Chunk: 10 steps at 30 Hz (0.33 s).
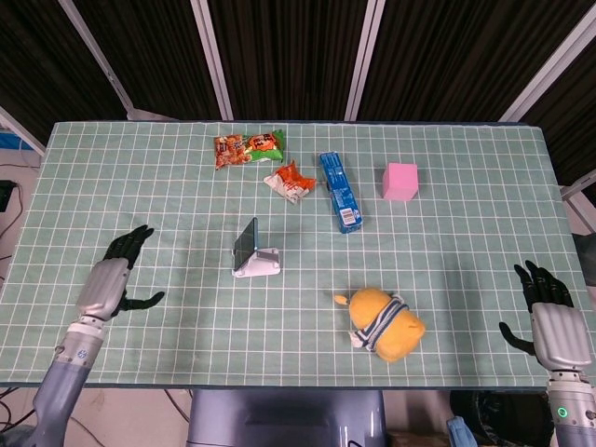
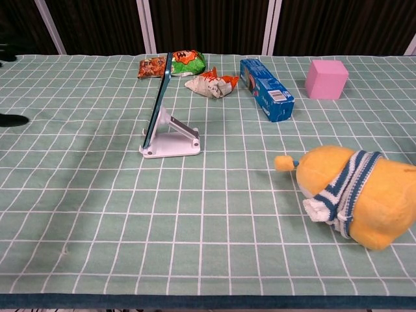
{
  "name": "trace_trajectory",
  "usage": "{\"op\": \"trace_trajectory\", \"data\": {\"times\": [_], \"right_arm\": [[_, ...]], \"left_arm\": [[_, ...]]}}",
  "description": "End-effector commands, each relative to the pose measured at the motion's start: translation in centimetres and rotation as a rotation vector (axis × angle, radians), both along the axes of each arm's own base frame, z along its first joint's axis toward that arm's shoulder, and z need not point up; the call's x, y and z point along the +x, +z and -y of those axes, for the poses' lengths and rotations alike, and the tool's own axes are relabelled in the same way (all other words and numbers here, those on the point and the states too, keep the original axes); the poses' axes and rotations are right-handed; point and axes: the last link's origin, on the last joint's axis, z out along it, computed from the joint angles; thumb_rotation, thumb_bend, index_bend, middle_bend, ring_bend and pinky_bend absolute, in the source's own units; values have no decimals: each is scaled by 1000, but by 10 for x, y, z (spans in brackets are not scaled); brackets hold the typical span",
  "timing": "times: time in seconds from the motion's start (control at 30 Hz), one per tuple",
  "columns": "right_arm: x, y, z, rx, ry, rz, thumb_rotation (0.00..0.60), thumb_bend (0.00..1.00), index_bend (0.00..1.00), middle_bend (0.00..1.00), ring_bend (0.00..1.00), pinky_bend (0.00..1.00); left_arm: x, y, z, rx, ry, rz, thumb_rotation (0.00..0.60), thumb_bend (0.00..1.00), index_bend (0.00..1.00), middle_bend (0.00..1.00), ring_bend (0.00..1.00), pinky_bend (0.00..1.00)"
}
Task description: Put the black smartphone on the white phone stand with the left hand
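The black smartphone [image 1: 246, 240] leans tilted on the white phone stand [image 1: 261, 264] (the only holder here). The left hand [image 1: 114, 278] is well apart from it, fingers spread, holding nothing. The right hand [image 1: 551, 312] is empty too, fingers apart.

Green white-gridded tablecloth [image 1: 447, 233], pink cube [image 1: 400, 181], yellow blue-striped plush [image 1: 384, 322], white stand [image 1: 260, 264].

Robot lab bench: green gridded mat [image 1: 447, 242] on table, dark slatted wall panels [image 1: 289, 56] along far side.
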Motion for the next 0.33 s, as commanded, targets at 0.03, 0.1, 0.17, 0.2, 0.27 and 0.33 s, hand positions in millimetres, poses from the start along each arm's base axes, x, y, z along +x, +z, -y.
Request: {"op": "trace_trajectory", "data": {"times": [0.03,0.1,0.17,0.2,0.27,0.33], "right_arm": [[0,0,0,0,1,-1,600,351,4,0,0,120],[0,0,-1,-1,3,0,600,350,4,0,0,120],[0,0,-1,-1,5,1,600,350,4,0,0,120],[0,0,-2,-2,7,2,600,351,4,0,0,120],[0,0,-2,-2,9,3,600,351,4,0,0,120],[1,0,-2,-3,10,4,600,351,4,0,0,120]], "left_arm": [[-36,17,40,107,-36,-199,600,132,0,0,0,0],[-46,21,49,135,-44,-260,600,124,0,0,0,0],[-51,23,53,145,-41,-285,600,124,0,0,0,0],[-55,24,57,148,-31,-294,600,124,0,0,0,0],[-60,25,62,151,-18,-305,600,112,0,0,0,0],[-63,27,64,153,-8,-314,600,106,0,0,0,0]]}}
